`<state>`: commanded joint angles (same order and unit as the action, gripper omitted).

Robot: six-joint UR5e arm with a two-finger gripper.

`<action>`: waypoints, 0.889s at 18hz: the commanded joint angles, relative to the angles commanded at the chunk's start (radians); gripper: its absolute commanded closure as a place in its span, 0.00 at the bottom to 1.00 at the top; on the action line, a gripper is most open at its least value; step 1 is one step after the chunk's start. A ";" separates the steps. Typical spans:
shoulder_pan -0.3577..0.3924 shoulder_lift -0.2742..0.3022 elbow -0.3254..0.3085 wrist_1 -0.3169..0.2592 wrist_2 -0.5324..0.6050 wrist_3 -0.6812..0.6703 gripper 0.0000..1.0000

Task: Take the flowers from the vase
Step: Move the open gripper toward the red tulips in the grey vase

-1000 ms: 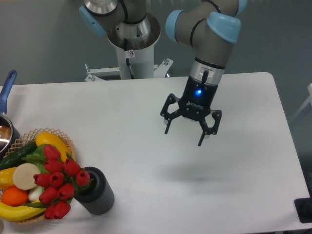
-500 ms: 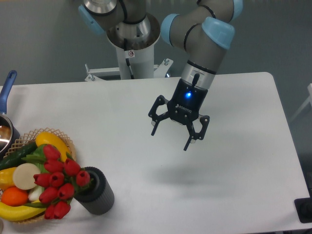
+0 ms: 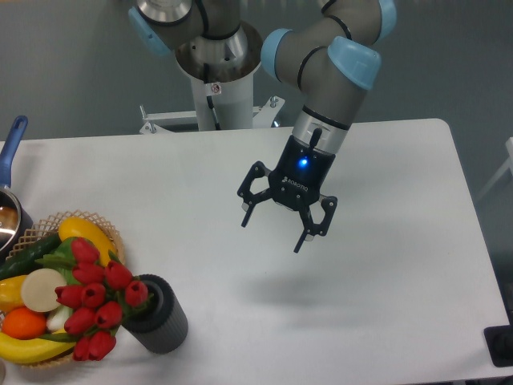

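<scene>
Flowers [image 3: 94,301]: bunch of red tulip buds, green stems and leaves, sitting in the vase [image 3: 158,316]. The heads spill out of the vase's mouth toward its left side, overlapping the wicker basket [image 3: 107,230] next to it. Buds are spread loosely, lowest ones hang just left of the vase's base.

Vase: short, dark grey, ribbed cylinder, standing on the white counter [image 3: 240,160] near the front left corner. It appears tilted slightly to the left. The basket lies just left of the vase; whether the two touch cannot be told, since the tulips cover the gap.

Basket contents, all left of the vase: yellow bananas [image 3: 32,348] along the front, an orange [image 3: 22,322], a pale round disc [image 3: 42,289], a dark green cucumber [image 3: 29,255] and a yellow fruit [image 3: 83,234] at the back. Farther left of the vase, at the frame edge, a blue-handled metal pot [image 3: 10,210], partly cut off.

Hand [image 3: 272,229]: well apart from the vase, up and to its right, above the middle of the counter. Fingers spread wide, nothing between them. Fingertips point down, clear of the surface; a soft shadow falls on the counter below and to the right. Blue light lit on the wrist. Arm base [image 3: 215,80] stands behind the counter's rear edge, far from the vase.
</scene>
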<state>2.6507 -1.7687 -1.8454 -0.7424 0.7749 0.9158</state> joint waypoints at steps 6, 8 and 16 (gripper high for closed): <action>-0.014 0.000 0.000 0.000 -0.034 0.000 0.00; -0.023 0.000 0.000 0.000 -0.034 0.000 0.00; -0.050 -0.015 0.003 0.003 -0.147 0.008 0.00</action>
<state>2.6002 -1.7840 -1.8423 -0.7394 0.6274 0.9235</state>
